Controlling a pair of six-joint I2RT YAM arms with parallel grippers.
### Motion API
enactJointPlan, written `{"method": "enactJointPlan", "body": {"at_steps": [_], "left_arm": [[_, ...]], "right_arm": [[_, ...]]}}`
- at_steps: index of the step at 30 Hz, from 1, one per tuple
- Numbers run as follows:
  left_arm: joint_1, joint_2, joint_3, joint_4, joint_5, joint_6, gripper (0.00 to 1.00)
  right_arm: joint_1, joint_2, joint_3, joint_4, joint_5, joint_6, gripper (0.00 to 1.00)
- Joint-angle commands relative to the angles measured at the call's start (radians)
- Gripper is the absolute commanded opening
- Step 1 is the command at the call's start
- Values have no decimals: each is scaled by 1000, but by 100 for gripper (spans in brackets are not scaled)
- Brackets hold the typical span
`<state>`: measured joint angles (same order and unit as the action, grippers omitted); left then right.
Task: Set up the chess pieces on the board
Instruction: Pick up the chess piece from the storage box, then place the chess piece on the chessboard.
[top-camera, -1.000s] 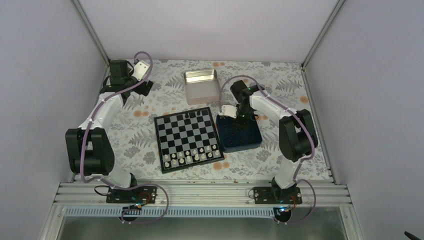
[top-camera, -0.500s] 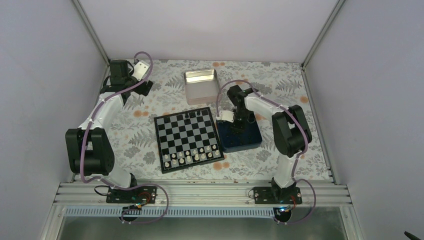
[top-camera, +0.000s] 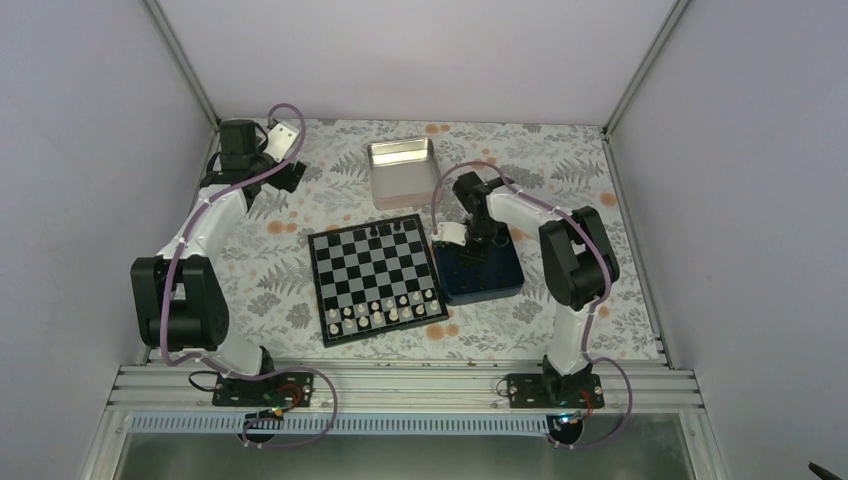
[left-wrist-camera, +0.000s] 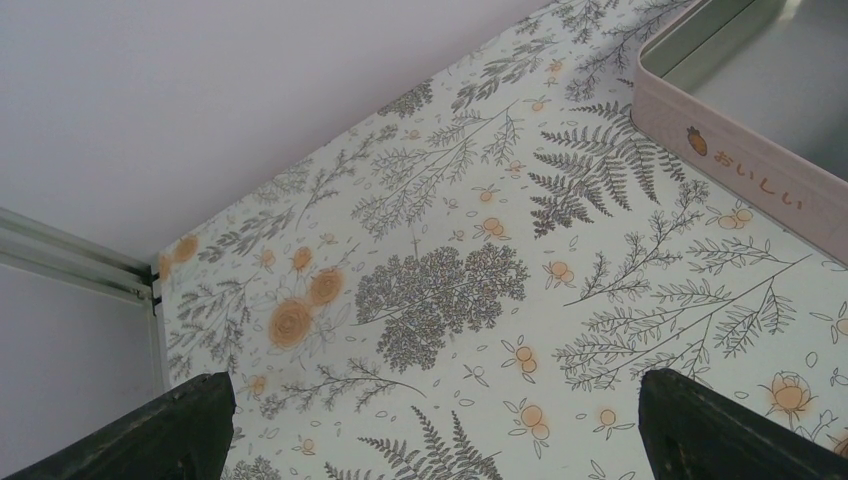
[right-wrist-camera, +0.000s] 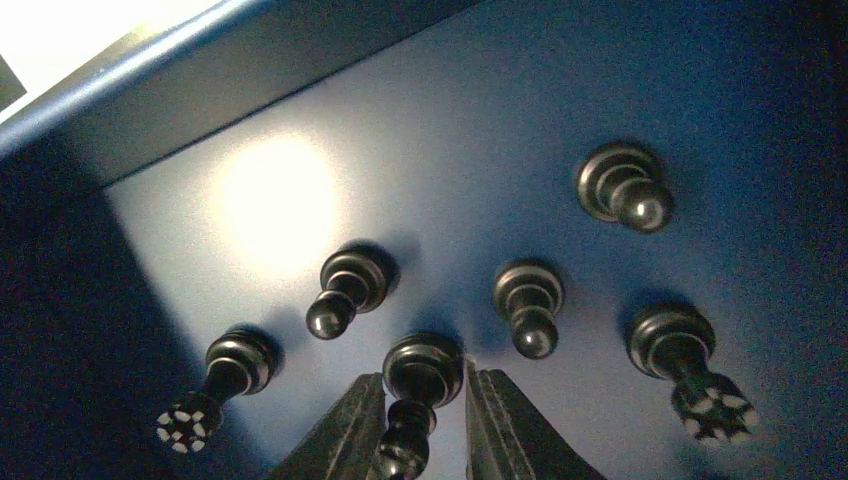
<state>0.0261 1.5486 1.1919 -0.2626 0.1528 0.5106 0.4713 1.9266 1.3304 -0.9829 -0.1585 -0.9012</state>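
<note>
Chess pieces (right-wrist-camera: 530, 305): six black men stand on the floor of the navy box (top-camera: 480, 270), which lies at 3 o'clock of the board (top-camera: 372, 262) and just beside it. In the right wrist view, the right gripper (right-wrist-camera: 418, 425) is drawn in narrow, its fingers (right-wrist-camera: 345, 430) closing on either side of the base of the centre piece (right-wrist-camera: 420, 375). Two more men stand at 9 o'clock of that piece and three at 3 o'clock. On the board, a few black men (top-camera: 390, 230) occupy the 12 o'clock row, and cream men (top-camera: 385, 312) fill the two rows at 6 o'clock. The metal tin (top-camera: 402, 172) sits at 12 o'clock of the board, apart from it. The left gripper (left-wrist-camera: 430, 440) hangs spread wide and empty over the floral tablecloth (left-wrist-camera: 440, 290), at 10 o'clock of the board and 9 o'clock of the tin.
</note>
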Motion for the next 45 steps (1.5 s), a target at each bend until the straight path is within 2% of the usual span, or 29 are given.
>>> {"method": "enactJointPlan", "body": {"at_steps": [1,10,15,22,28,35,45], "left_arm": [[1,-11,-11,28,0,-9,100],[0,-10,-13,29,5,-9,100],[1,-12,-17,33,6,-11,100],[0,-29,-18,33,8,-6,100],[2,-52,-28,36,9,2,100],[1,-73,-54,46,24,-3,100],[15,-103,-111,78,29,13,100]], "right_arm": [[11,20,6,3,-28,-16,22],[11,0,22,-27,-29,-9,5],[12,-39,81,-96,4,1,4],[32,-46,318,-220,43,-4,4],[91,103,634,-304,71,-20,4],[221,290,960,-276,106,-40,5],[385,414,1001,-76,124,-59,5]]}}
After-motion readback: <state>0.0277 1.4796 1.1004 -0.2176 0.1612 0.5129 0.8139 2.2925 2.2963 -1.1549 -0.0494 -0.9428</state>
